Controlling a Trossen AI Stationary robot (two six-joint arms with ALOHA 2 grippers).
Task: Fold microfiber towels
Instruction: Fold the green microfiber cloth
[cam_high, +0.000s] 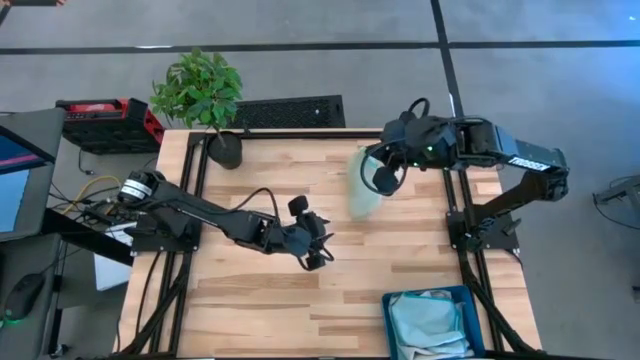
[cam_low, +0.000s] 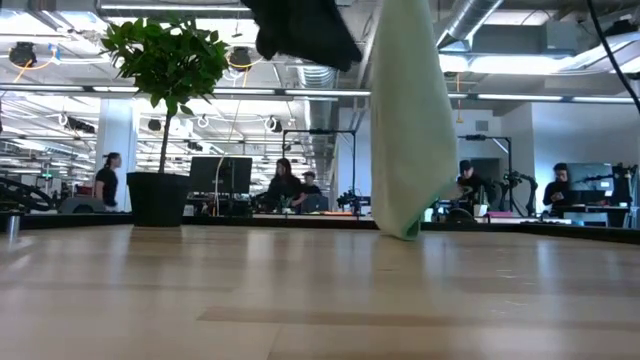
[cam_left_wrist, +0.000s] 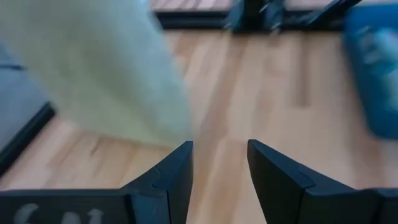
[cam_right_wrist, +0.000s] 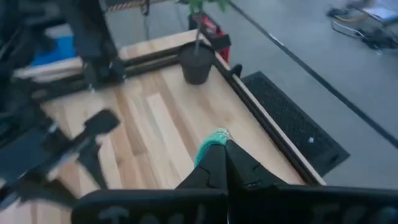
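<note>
A potted plant (cam_high: 205, 100) stands at the far left corner of the wooden table (cam_high: 300, 300); a teal bin (cam_high: 392, 322) sits at the near right edge; a red case (cam_high: 105, 118) and a black floor mat (cam_high: 290, 110) lie beyond the table; people sit at desks in the room behind.

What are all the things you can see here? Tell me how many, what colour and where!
Green towel: one, light green, hanging above the table from the right gripper.
Bin: one, blue, near right corner of the table, pale cloths inside.
Plant: one, green leaves in a dark pot, far left corner.
Table: one, light wood.
People: several, in the room behind.
Left gripper: open, empty, above the table's middle.
Right gripper: shut on the green towel's top.
</note>
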